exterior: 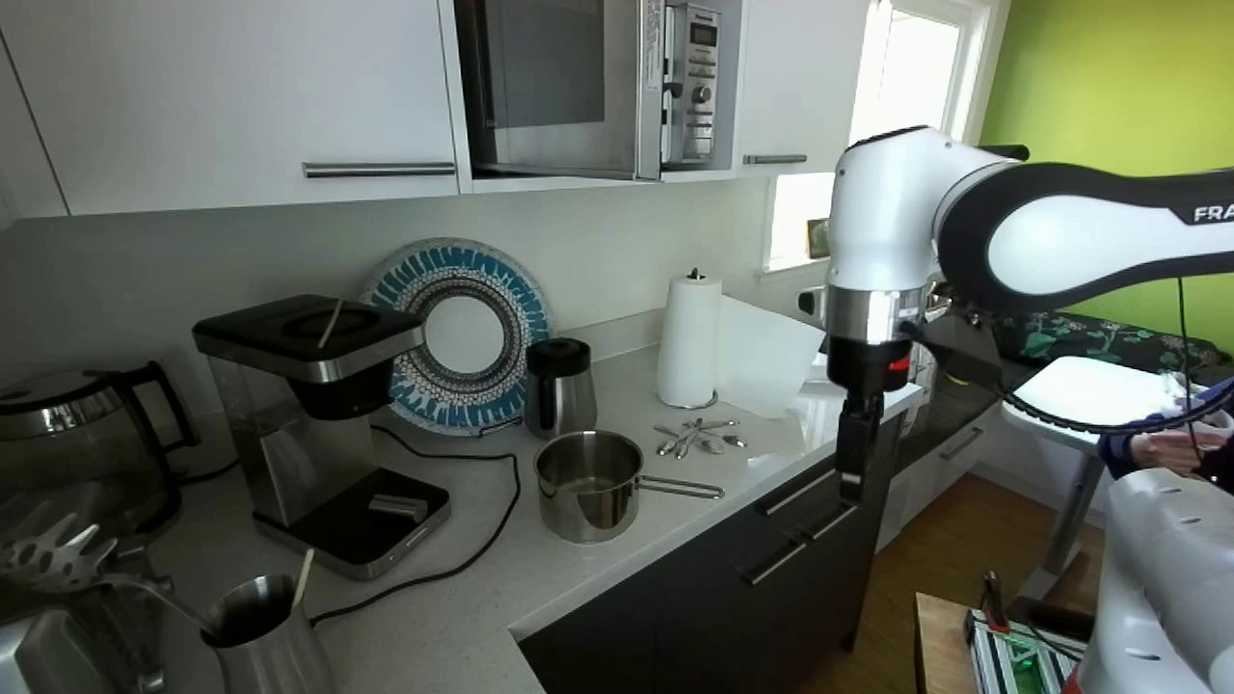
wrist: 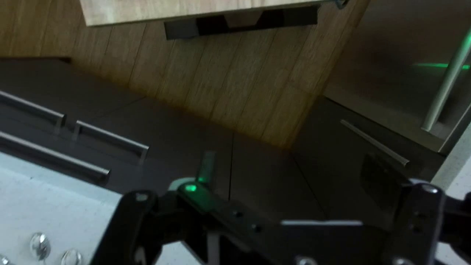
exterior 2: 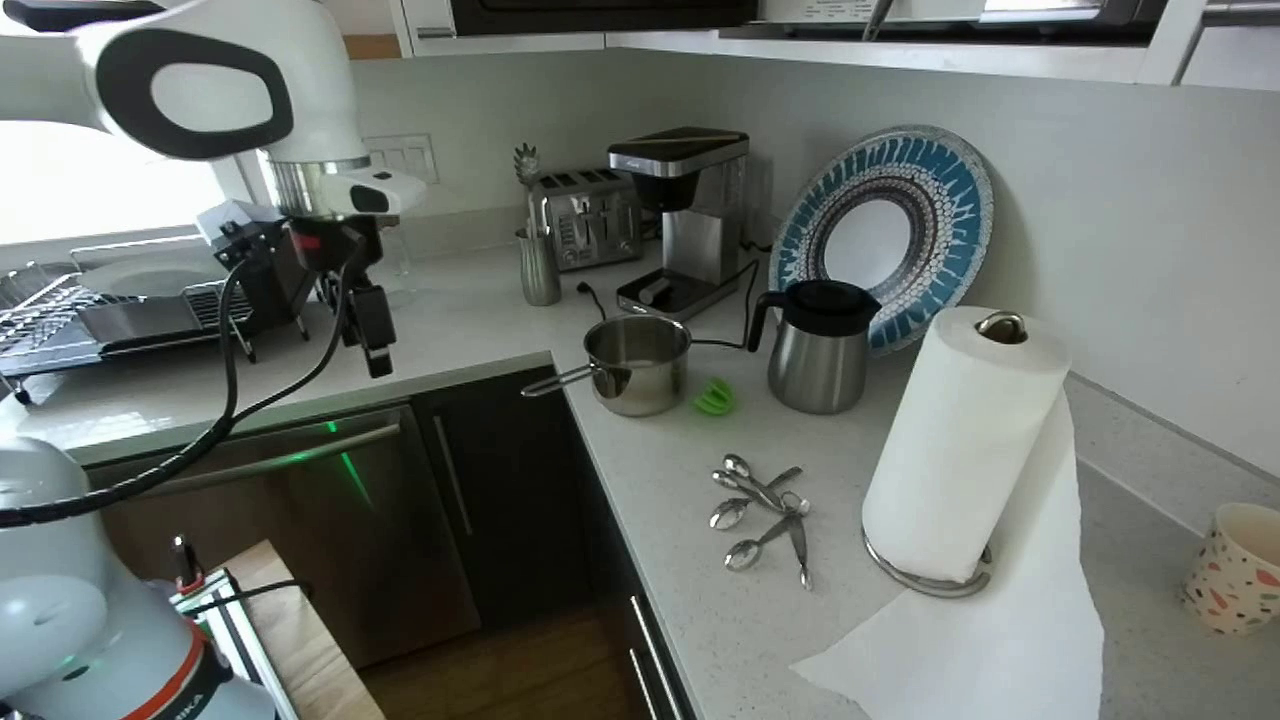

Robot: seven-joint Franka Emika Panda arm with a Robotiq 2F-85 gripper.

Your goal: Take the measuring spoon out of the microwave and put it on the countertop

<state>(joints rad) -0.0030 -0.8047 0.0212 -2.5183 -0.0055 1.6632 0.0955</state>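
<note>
The silver microwave [exterior: 701, 87] sits in the upper cabinet with its dark glass door [exterior: 549, 72] swung open. The door hides its inside, and I see no measuring spoon in it. The white countertop [exterior: 482, 588] runs below; it also shows in an exterior view [exterior 2: 670, 490] and the wrist view [wrist: 59, 195]. Several metal spoons [exterior: 699, 439] lie crossed on it, also in an exterior view [exterior 2: 765, 510]; I cannot tell whether they are measuring spoons. My gripper [wrist: 294, 176] is open and empty, pointing down by the counter's front edge, well below and away from the microwave.
A steel pot [exterior 2: 640, 365] stands near the counter edge, its handle sticking out. A small green object [exterior 2: 715, 397] lies beside it. A steel jug [exterior 2: 820, 350], a paper towel roll [exterior 2: 965, 445], a patterned plate [exterior 2: 885, 235] and a coffee machine [exterior: 318, 424] stand behind.
</note>
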